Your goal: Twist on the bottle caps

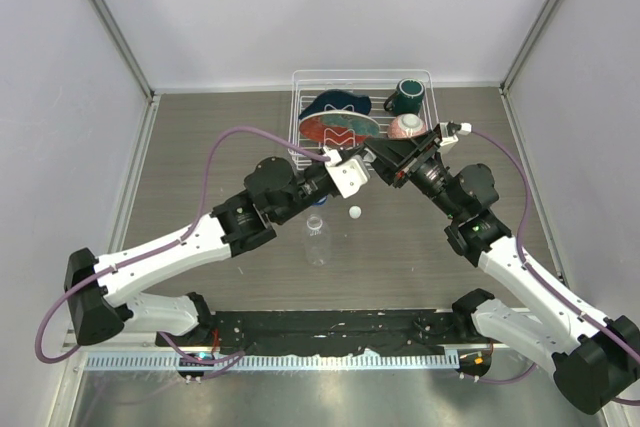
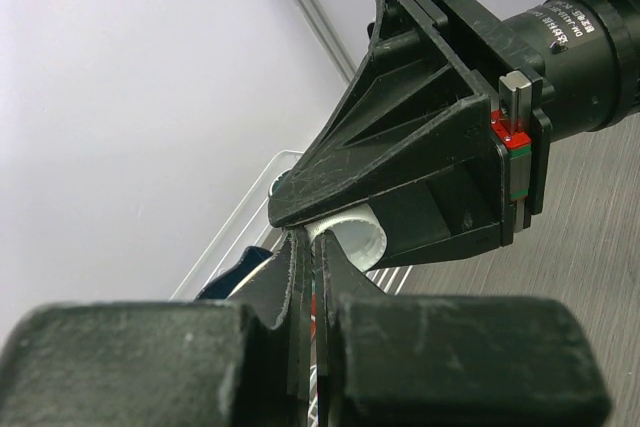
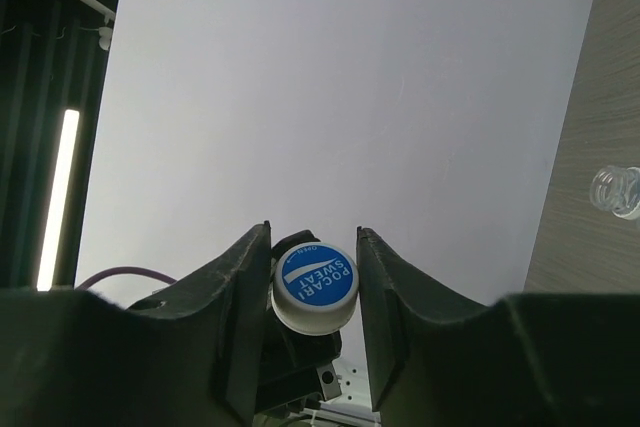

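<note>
Right wrist view: the right gripper (image 3: 314, 239) is clamped on a bottle cap (image 3: 316, 285), one finger on each side of its white rim. Its blue top, printed POCARI SWEAT, faces the camera. From the left wrist view, the left gripper (image 2: 313, 253) has its fingers drawn together with only a thin slit between them and nothing seen held. Their tips sit just under the held cap, and whether they touch it cannot be told. In the top view the two grippers meet nose to nose above the table (image 1: 200, 147), just in front of the wire dish rack (image 1: 432, 97).

Nearer the arm bases, a second cap (image 1: 354, 212), white, lies loose on the table. Near it, to the left, stands a plain clear bottle (image 1: 316, 239), upright, its threaded neck open and uncapped.

The rack behind holds a blue plate (image 1: 335, 104), a red plate (image 1: 335, 129), a dark green mug (image 1: 406, 97) and a pink bowl (image 1: 406, 127).
</note>
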Controlling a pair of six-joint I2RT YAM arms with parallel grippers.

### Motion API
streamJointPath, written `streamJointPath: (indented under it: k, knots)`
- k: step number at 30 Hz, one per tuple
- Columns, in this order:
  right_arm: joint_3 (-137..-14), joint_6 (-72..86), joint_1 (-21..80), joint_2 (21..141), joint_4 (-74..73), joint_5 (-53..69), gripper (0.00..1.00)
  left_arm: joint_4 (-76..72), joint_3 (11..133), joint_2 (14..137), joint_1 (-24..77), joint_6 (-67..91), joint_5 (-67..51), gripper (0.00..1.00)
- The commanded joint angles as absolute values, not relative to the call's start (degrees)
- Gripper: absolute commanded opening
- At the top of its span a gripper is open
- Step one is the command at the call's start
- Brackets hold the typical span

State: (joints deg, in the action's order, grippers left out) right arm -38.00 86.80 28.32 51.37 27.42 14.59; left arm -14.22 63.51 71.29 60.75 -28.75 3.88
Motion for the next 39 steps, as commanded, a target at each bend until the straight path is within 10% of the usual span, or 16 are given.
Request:
streamJointPath:
  k: [1, 11, 21, 32, 39]
  knots:
    - [-38.76, 86.31, 28.04, 51.06, 32.52, 13.97, 0.42, -15.38, 62.05, 69.70, 61.08, -28.47, 4.48, 0.00]
    - [-40.08, 84.29, 28.04, 50.36, 29.54, 13.45, 0.17, -18.63, 59.94, 70.40, 61.08, -31.55, 8.08, 0.01]
    - [-43.76, 74.19, 27.95, 46.76, 12.93, 9.23, 0.08, -14.77, 63.80, 69.88, 61.00, -31.21, 18.01, 0.63]
    - [-52.29, 58.63, 28.04, 44.38, -9.04, -3.59, 0.08, 13.92, 65.13, 59.07, 58.46, -6.09, 6.98, 0.99]
    - [-54.49, 54.76, 28.04, 42.28, -11.86, -5.71, 0.08, 16.96, 53.62, 54.32, 50.02, 13.78, -2.96, 1.00]
